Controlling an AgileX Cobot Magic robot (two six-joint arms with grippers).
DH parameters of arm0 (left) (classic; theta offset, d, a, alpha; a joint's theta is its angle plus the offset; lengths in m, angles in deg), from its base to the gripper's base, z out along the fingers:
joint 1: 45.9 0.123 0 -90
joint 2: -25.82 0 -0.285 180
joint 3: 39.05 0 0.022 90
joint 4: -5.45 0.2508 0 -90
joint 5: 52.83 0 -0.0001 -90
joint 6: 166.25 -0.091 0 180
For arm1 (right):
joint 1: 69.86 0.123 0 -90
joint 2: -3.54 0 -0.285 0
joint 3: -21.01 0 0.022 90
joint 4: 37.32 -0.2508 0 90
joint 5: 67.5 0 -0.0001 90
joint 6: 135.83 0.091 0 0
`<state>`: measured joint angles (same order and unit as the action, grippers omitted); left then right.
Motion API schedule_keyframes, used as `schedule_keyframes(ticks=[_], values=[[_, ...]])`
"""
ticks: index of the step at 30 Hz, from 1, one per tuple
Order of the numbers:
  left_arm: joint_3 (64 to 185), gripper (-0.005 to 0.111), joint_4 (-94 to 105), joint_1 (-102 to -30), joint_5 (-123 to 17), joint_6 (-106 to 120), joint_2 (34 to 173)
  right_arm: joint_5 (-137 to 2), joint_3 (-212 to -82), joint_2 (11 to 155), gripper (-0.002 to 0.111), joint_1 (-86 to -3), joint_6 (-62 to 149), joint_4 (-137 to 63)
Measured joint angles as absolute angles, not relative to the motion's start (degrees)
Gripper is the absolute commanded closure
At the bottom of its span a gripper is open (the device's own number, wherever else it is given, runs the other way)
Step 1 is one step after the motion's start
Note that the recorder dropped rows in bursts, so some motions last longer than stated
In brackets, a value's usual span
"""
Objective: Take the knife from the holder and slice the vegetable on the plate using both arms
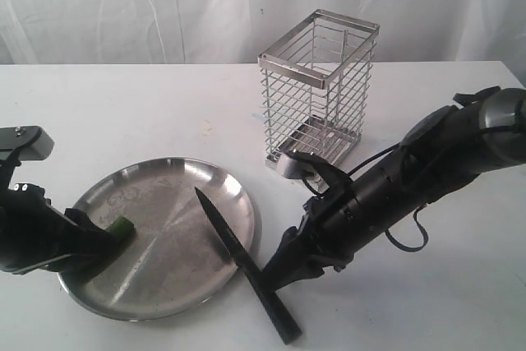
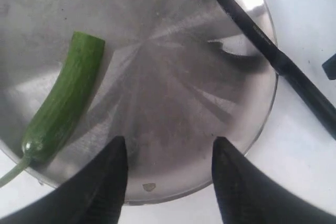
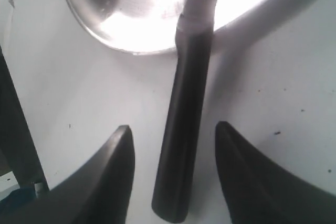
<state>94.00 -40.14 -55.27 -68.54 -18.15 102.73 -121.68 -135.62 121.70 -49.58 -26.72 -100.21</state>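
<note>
The black knife [image 1: 238, 256] lies flat, its blade on the plate [image 1: 164, 203] and its handle [image 3: 186, 129] on the white table. My right gripper [image 3: 173, 135] is open and straddles the handle's end, with a gap on each side. In the exterior view the right gripper [image 1: 275, 273] sits low beside the knife. The green vegetable [image 2: 63, 103] lies on the plate [image 2: 173, 77] with one cut end showing. My left gripper [image 2: 168, 148] is open over the plate's rim, beside the vegetable [image 1: 122, 226], with nothing between its fingers. The wire holder [image 1: 316, 88] stands behind.
The white table runs back to a white curtain. The right arm [image 1: 427, 170] stretches low across the table in front of the holder. The knife's blade [image 2: 247, 24] crosses the plate's far side in the left wrist view.
</note>
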Motion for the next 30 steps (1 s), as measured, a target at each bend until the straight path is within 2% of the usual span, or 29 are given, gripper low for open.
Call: schedule_keyframes(ticks=[10,30], values=[[94.0,0.054,-40.1,-55.3,-68.0,-18.1,102.7,-122.2,-138.5,127.0,0.063,-49.6,-28.2,-101.2],[94.0,0.054,-40.1,-55.3,-66.9,-18.1,102.7,-127.1,-138.6,127.9,0.063,-49.8,-32.2,-103.3]])
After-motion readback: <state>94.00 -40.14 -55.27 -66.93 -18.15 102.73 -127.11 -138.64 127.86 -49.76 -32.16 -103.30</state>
